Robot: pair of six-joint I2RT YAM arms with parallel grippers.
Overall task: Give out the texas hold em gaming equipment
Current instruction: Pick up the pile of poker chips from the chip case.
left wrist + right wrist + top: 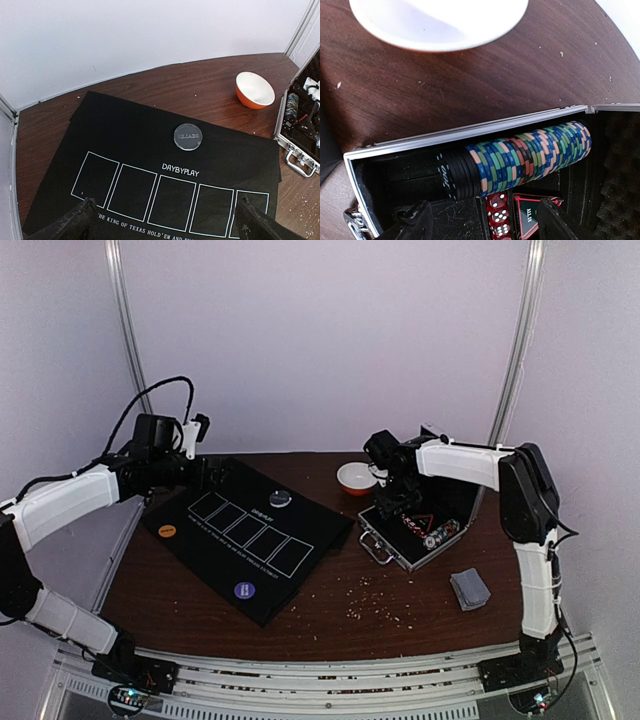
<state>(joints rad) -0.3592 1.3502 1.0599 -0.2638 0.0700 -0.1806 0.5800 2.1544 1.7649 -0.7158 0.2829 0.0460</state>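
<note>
Hovering over the silver case (470, 131), right fingers (562, 222) stand apart; the striped poker-chip roll (520, 157) lies crosswise just beyond them.

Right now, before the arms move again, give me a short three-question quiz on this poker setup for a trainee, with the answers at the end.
1. True or false: the dealer disc lies on the black mat, outside the card outlines.
2. Multiple choice: in the top view, how many flat round discs lie on the mat? A) two B) three C) five
3. Fill the gap: the row of poker chips lies on its side inside the open ____.

Key: 1 true; 2 B; 3 silver case.
</note>
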